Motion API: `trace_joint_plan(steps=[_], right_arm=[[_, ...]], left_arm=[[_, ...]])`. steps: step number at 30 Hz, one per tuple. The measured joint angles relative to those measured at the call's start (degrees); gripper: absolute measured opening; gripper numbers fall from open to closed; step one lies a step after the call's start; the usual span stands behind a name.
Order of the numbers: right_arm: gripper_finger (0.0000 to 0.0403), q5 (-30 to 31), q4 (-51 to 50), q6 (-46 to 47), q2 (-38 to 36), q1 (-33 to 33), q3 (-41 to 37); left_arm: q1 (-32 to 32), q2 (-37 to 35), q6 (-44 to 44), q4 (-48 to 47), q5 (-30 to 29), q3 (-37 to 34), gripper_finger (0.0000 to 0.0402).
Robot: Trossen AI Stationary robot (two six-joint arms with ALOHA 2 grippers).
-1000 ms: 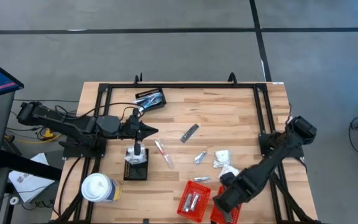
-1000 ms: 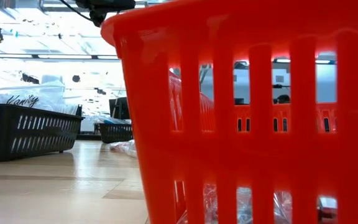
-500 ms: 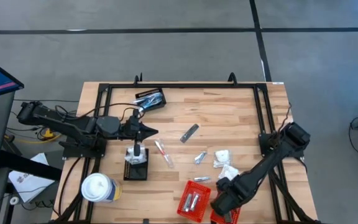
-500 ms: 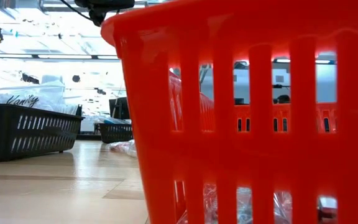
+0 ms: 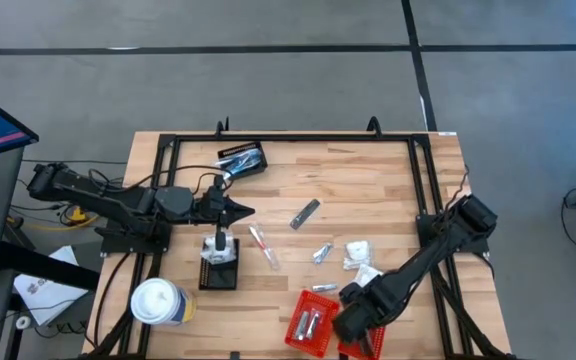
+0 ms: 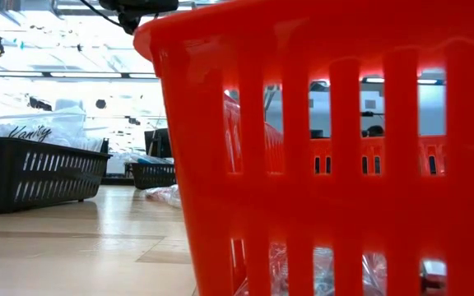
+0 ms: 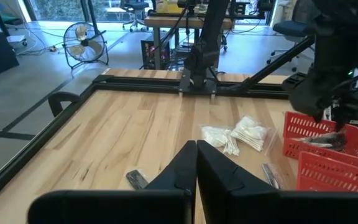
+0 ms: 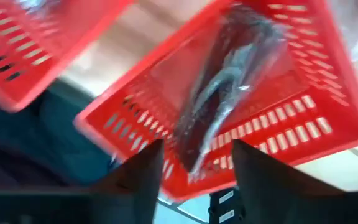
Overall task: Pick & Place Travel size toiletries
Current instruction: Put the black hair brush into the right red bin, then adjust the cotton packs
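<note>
Overhead arrangement of the wooden desk (image 5: 368,190). The right tool (image 5: 353,325) hangs over the red baskets at the desk's near edge; its two dark fingers (image 8: 143,174) stand spread, with nothing between them. Directly beyond them, in the wrist view, a clear-wrapped packet with dark contents (image 8: 225,81) lies loose on the floor of a red slotted basket (image 8: 303,124), apart from both fingers. The neighbouring red basket (image 5: 311,318) holds silvery tubes (image 5: 309,322).

The left tool (image 5: 240,210) waits over the left part of the desk, fingers pressed together and empty.

Toiletries on the open desk: a slim dark grey stick (image 5: 305,213) near the middle; a thin pinkish tube (image 5: 261,243) just left of centre; a small silvery sachet (image 5: 322,253) right of that tube; white clear-wrapped packets (image 5: 360,258) beside the sachet, near the right arm. A black basket (image 5: 244,160) with packets sits at the far side, another black basket (image 5: 220,265) below the left tool, and a large white lidded cup (image 5: 157,302) at the near left corner.
</note>
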Motion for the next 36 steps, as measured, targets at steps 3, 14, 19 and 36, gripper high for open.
trace_joint_plan(steps=[3, 14, 19, 36], right_arm=[[0.0226, 0.0, -0.9, -2.9, 0.0, -0.5, 2.5], [0.0258, 25.9, -18.3, -26.7, -0.1, -4.8, 22.4], [0.0258, 49.1, -21.0, -40.7, -0.3, -5.7, 28.6], [0.0258, 45.4, 2.4, -53.2, -1.8, -16.7, 4.5]], left_arm=[[0.0, 0.0, 0.0, 0.0, 0.0, 0.0, 0.0003], [0.0, 0.0, 0.0, 0.0, 0.0, 0.0, 0.0003], [0.0, 0.0, 0.0, 0.0, 0.0, 0.0, 0.0003], [0.0, 0.0, 0.4, -0.1, 0.0, 0.0, 0.0003]])
